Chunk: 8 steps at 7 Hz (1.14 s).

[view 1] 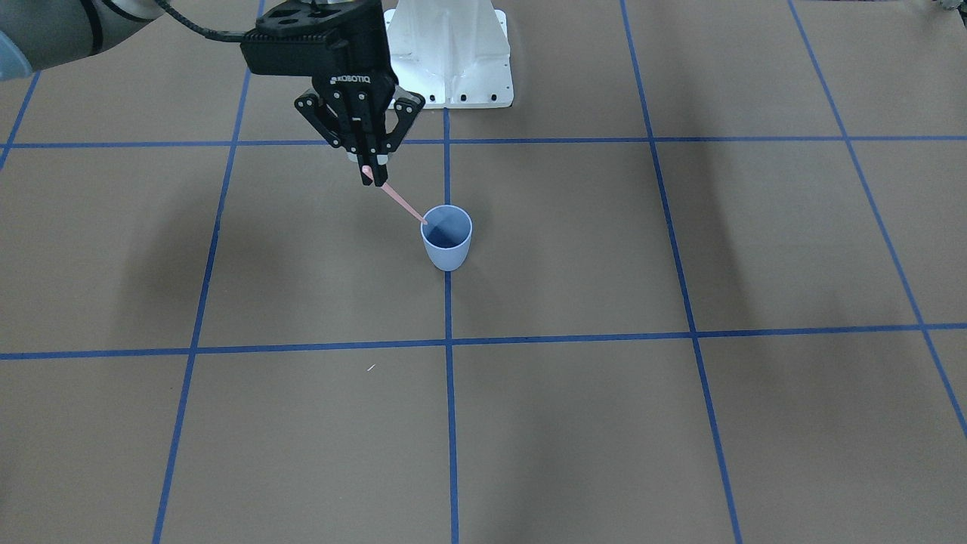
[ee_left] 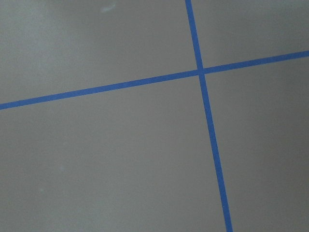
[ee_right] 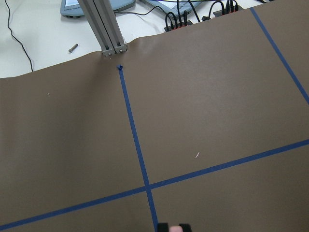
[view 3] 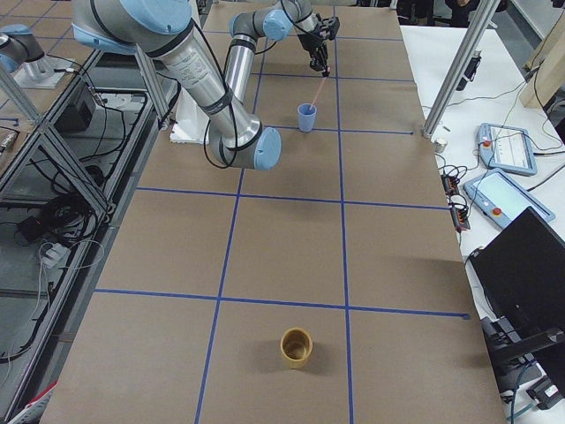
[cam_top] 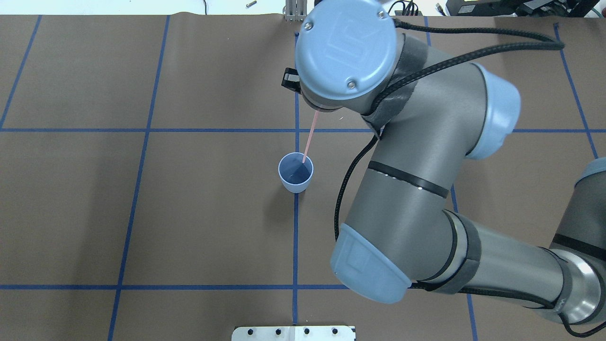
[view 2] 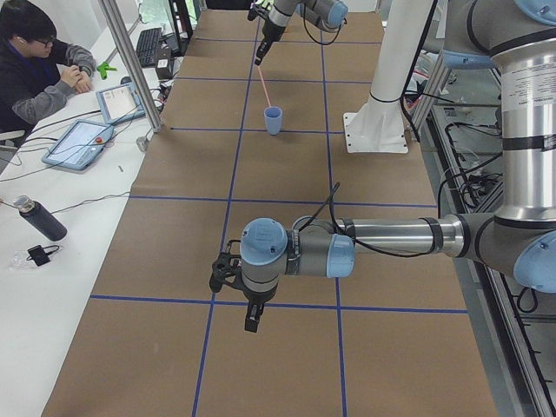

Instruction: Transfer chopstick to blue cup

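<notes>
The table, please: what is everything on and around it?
blue cup: one, light blue, upright, middle of the table
chopstick: one, pale pink, slanted, lower tip at that cup's mouth
second cup: one, tan, table's right end
tape lines: several, blue, gridding the brown top
tablets: two, blue-edged, white side bench
bottle: one, dark, same bench
person: one, dark top, seated there
right arm: one, grey and blue, jaws shut on the chopstick
left arm: one, grey and blue, high over the table, jaws unclear

Robotics lab: brown table mat (cam_top: 213, 213), blue tape grid (cam_top: 142, 130), grey industrial arm (cam_top: 416, 156), aluminium post (cam_top: 293, 10) at 12 o'clock overhead, teach pendants (view 3: 506, 146) on white bench (view 3: 433, 62), 3 o'clock from right-end camera.
</notes>
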Available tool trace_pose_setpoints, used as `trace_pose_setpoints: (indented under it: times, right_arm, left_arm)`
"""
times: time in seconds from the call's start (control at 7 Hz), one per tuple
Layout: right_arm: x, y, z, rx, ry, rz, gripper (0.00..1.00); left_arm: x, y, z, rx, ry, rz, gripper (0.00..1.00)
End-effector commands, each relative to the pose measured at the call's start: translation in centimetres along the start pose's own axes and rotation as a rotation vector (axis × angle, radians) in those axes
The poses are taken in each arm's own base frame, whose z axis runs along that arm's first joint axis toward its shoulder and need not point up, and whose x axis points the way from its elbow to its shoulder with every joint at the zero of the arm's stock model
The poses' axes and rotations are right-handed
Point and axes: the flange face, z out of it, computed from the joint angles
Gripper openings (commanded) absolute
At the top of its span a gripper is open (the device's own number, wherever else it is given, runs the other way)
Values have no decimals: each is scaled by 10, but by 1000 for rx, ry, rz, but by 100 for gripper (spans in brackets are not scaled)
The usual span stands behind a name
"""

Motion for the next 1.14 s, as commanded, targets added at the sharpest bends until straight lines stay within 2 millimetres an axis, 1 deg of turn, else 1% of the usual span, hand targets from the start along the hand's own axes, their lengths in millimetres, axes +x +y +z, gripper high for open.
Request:
trace_pose_setpoints:
  times: [0.0, 0.14, 0.29, 0.43, 0.57, 0.71, 0.86, 1.0]
  right_arm:
    - [-18, 27, 30, 4, 60, -20, 0]
    - [-22, 34, 38, 2, 73, -29, 0]
    - [-24, 40, 39, -6, 69, -36, 0]
    - [-28, 50, 43, -17, 73, -46, 11]
    - [-29, 54, 46, -22, 78, -44, 43]
    - [-33, 54, 43, -21, 73, 16, 74]
    - [-38, 53, 41, -26, 68, 19, 98]
    - [-40, 48, 36, -30, 60, 22, 100]
  left_arm:
    - [0, 1, 1, -3, 2, -1, 98]
    - [-1, 2, 2, -4, 0, -2, 98]
    - [-1, 4, 3, -5, 2, -3, 98]
    - [-1, 3, 2, -3, 2, -1, 98]
    - [-1, 3, 2, -3, 2, -1, 98]
    - [-1, 3, 2, -3, 2, -1, 98]
    - [-1, 3, 2, -3, 2, -1, 98]
    - [-1, 4, 3, -4, 2, -2, 98]
